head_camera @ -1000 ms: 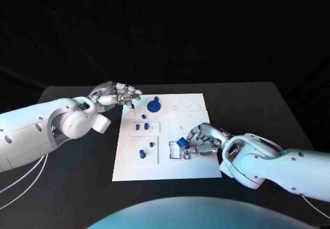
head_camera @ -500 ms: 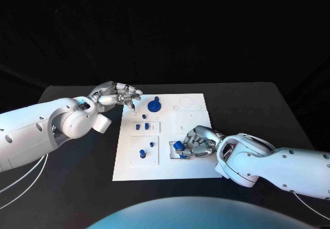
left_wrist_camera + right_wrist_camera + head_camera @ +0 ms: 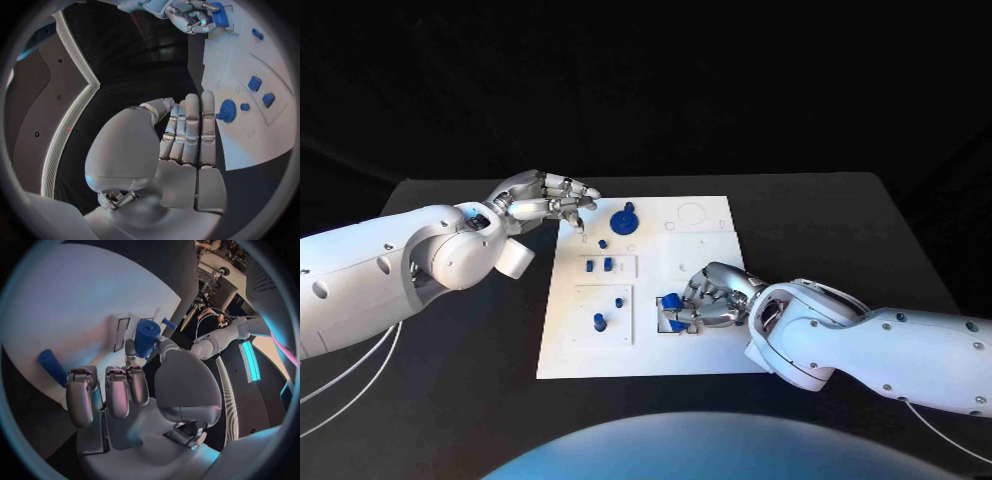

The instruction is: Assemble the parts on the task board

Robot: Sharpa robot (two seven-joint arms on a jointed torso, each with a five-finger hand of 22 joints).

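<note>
The white task board [image 3: 711, 250] lies mid-table. My right hand [image 3: 715, 298] pinches a blue cylindrical part [image 3: 672, 303] between thumb and finger, low over the rectangular recess in the board's near middle. The right wrist view shows that part [image 3: 145, 338] at the fingertips [image 3: 128, 352]. My left hand [image 3: 542, 200] hovers at the board's far left corner, holding nothing, its fingers [image 3: 190, 130] side by side and fairly straight. A round blue piece [image 3: 625, 218] stands just right of it, also visible in the left wrist view [image 3: 227, 110].
More blue parts stand in the board's left column: a small one [image 3: 600, 243], a pair in a frame [image 3: 602, 265], two lower down [image 3: 599, 322]. Black table [image 3: 848, 230] surrounds the board, with free room to the right and front.
My right hand has carried the blue part a little leftward and lower, closer over the rectangular recess. My left hand has stayed where it was.
</note>
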